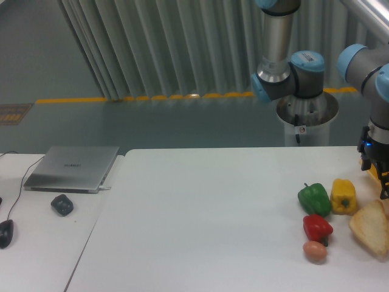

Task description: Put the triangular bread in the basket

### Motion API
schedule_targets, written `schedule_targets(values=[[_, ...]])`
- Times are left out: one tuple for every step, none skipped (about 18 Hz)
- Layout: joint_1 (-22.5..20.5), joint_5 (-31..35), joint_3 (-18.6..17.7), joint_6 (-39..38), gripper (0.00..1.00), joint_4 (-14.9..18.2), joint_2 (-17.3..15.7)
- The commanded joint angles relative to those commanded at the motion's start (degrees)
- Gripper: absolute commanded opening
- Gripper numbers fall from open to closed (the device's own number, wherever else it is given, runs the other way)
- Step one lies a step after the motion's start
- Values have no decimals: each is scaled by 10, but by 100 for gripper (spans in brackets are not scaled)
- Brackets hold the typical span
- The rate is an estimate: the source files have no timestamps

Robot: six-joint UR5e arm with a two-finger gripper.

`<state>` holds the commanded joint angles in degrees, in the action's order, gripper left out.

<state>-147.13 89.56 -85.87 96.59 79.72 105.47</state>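
The triangular bread [371, 228] lies flat on the white table at the right edge, pale tan with a golden-brown crust, partly cut off by the frame. My gripper [383, 182] hangs at the far right edge, just above and behind the bread and apart from it. Both dark fingers show, and the jaws stand open. A small yellow-orange corner of the basket [371, 176] shows beside the gripper; the rest is out of view.
A yellow bell pepper [343, 196], a green pepper [314, 199], a red pepper [317, 227] and a brown egg [315, 250] sit just left of the bread. A laptop [73, 168] and a mouse [62, 204] lie on the left table.
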Motion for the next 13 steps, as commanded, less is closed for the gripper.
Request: schedule_targets(values=[[1,0,-1,0,100,0,0],[0,0,-1,1,100,1,0],[0,2,-1,1,100,1,0],[0,2,-1,1,100,1,0],[0,1,-1,1,100,1,-1],[1,1,-1,1,100,1,-1],[3,3,-3,7,100,-3,-1],[6,18,-8,34,100,-4,-3],[6,26,-1,51,100,-2,-2],[5,22,-1,47,100,2,-2],[4,18,-6,44,100,1,-4],[2,18,-6,44,100,1,-5],[1,18,-6,44,100,0,-5]])
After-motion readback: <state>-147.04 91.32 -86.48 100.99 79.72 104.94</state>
